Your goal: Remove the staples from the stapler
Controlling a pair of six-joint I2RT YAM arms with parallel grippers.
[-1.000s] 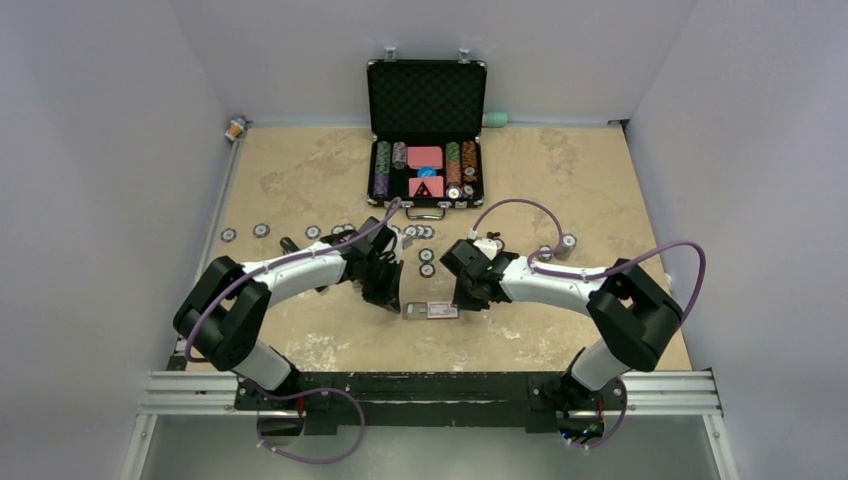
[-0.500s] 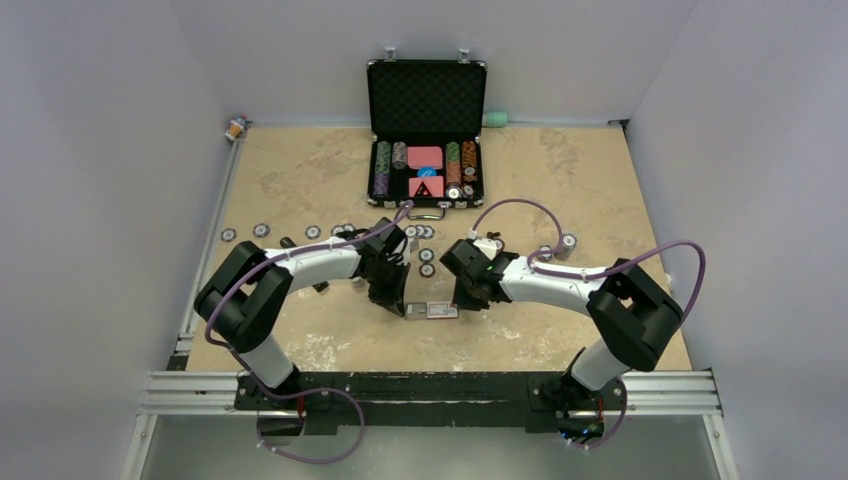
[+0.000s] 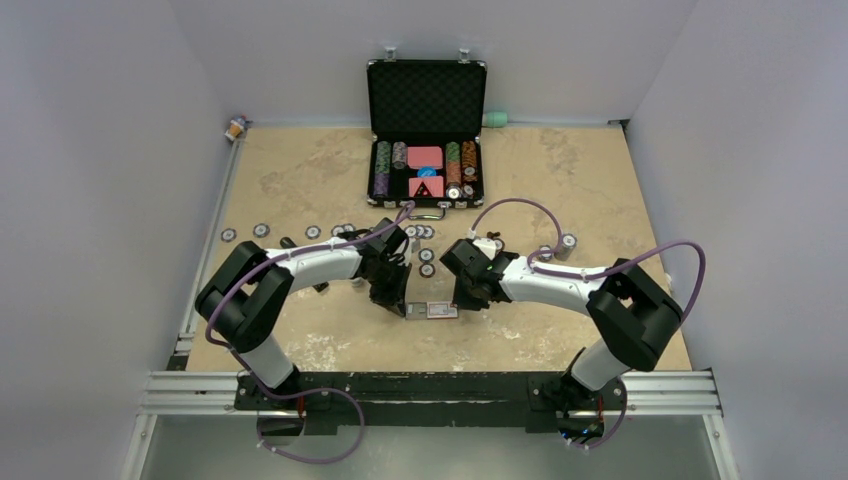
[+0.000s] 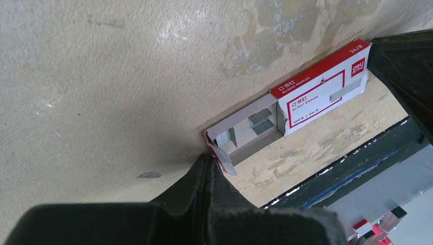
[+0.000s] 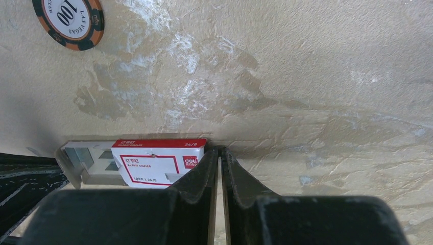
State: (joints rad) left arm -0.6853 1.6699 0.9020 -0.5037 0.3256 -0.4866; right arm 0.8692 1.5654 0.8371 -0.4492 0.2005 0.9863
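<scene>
A small staple box with a red-white label lies between my two grippers. In the left wrist view the box has its grey tray slid out, with silvery staples lying in it. My left gripper is shut and empty, its tips touching the tray's end flap. My right gripper is shut and empty, its tips against the box's other end. A black bar that looks like the stapler pokes out from behind my left arm, mostly hidden.
An open black chip case stands at the back. Loose poker chips lie scattered in a row across the table between the case and my grippers. One chip shows in the right wrist view.
My left arm has swung its elbow to the right and its gripper has closed in on the box's left end. The right arm has barely moved.
</scene>
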